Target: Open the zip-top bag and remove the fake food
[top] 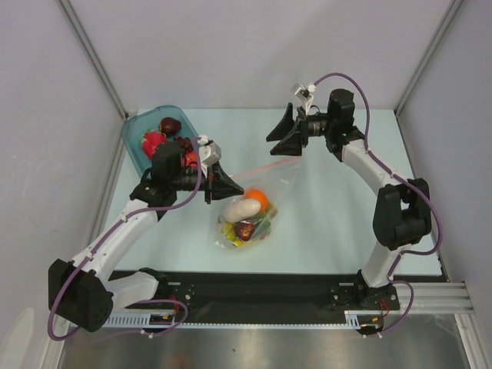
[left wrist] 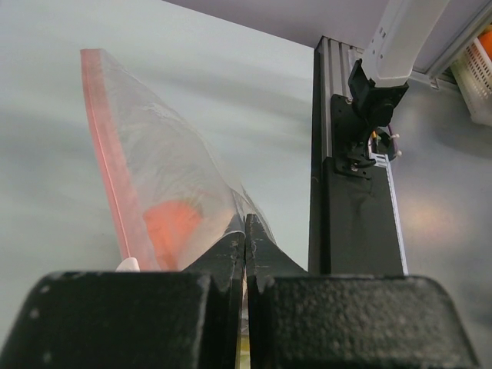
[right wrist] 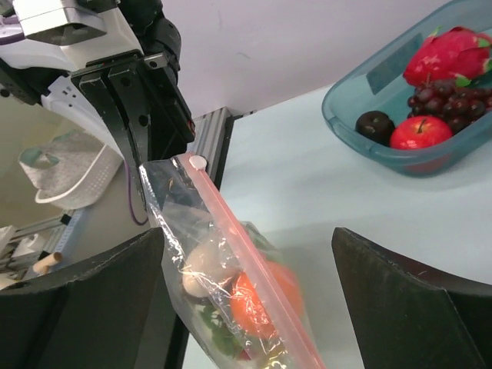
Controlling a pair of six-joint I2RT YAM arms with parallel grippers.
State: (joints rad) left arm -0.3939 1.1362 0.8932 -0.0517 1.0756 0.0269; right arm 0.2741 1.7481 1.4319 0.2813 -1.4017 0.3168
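Note:
The zip-top bag [top: 261, 201] lies mid-table with its pinkish-red zip strip [top: 265, 171] raised and stretched toward the far right. Inside it are the fake food pieces: an orange [top: 257, 198], a white oval piece [top: 241, 209] and a dark purple piece [top: 246, 230]. My left gripper [top: 233, 187] is shut on the bag's near corner, and the left wrist view shows the jaws pinching the plastic [left wrist: 247, 224]. My right gripper [top: 279, 138] is open beside the strip's far end. In the right wrist view the bag [right wrist: 223, 277] hangs between its spread fingers, with the white slider [right wrist: 198, 163] at the left gripper's end.
A teal translucent tray [top: 138, 132] with a red fruit, dark grapes and other toy fruit stands at the far left, behind my left arm; it also shows in the right wrist view [right wrist: 346, 134]. A black rail [top: 254, 286] runs along the table's near edge.

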